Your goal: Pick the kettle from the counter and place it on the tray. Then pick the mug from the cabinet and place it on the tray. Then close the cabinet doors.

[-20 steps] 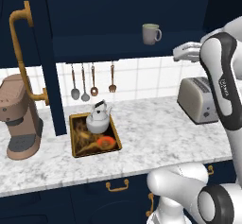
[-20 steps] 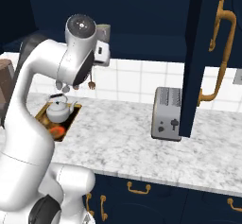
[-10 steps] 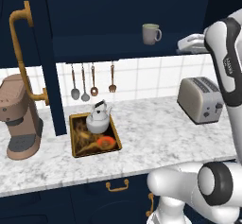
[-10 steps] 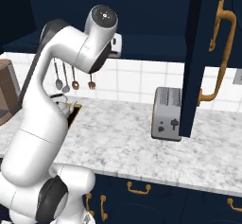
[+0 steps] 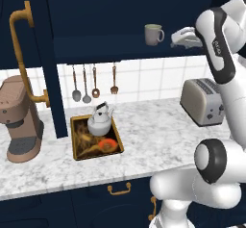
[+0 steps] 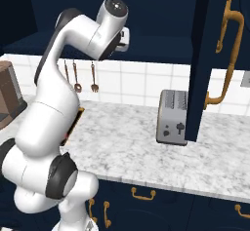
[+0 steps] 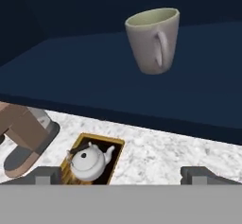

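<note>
One mug [image 7: 152, 39], one kettle [image 7: 88, 162], one tray [image 5: 77, 151]

Polished marbled stone worktop [image 5: 158, 140] beneath a brushed-metal toaster [image 5: 204, 101]; a glossy silver kettle [image 5: 99, 122] sits in a gold-rimmed tray [image 5: 77, 144]. The matt ceramic-looking mug [image 7: 153, 39] rests on the smooth navy cabinet [image 7: 94, 81] shelf, brass handles [image 6: 222, 54] gleaming.

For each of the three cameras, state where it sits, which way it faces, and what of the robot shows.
Left base view: behind-left, facing the counter; arm at right, gripper beside the mug.
Right base view: behind-right, facing the toaster and a cabinet door; arm at left.
Hand view: on the hand, facing the mug; fingertips below.
Shared: the tray.
</note>
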Robot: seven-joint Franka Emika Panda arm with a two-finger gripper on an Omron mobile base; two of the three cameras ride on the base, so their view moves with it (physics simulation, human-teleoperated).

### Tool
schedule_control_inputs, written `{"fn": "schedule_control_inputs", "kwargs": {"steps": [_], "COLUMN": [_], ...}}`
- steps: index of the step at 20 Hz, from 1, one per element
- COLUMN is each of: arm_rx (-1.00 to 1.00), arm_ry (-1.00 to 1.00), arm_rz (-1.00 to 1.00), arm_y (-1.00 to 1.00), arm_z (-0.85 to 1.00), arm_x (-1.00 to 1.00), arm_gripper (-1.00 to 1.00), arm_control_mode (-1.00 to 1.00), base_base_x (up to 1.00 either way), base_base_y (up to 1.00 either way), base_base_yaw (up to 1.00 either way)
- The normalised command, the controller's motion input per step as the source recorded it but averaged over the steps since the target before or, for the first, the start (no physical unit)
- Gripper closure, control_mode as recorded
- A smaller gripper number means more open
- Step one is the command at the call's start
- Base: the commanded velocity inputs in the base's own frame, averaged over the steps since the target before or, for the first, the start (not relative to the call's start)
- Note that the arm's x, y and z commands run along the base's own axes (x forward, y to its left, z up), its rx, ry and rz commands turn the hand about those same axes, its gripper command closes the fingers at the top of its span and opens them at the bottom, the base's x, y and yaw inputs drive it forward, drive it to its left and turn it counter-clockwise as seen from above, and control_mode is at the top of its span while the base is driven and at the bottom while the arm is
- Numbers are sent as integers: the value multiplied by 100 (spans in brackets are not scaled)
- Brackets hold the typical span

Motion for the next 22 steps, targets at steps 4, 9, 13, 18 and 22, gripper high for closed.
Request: {"fn": "schedule_control_inputs", "kwargs": {"steps": [4,9,13,18,22], "arm_rx": [-5,-6,0,0,0], "arm_ry": [0,0,-8,-19,-22], "arm_rz": [18,12,0,0,0], "arm_y": [0,0,0,0,5], "arm_z": [2,3,3,2,0], "arm_x": [45,38,34,25,4], "arm_gripper": [-100,-100,-100,-100,-100], "arm_control_mode": [-100,-100,-100,-100,-100], "base_base_x": [0,0,0,0,0], "base_base_y": [0,0,0,0,0], "base_base_yaw": [0,0,0,0,0]}}
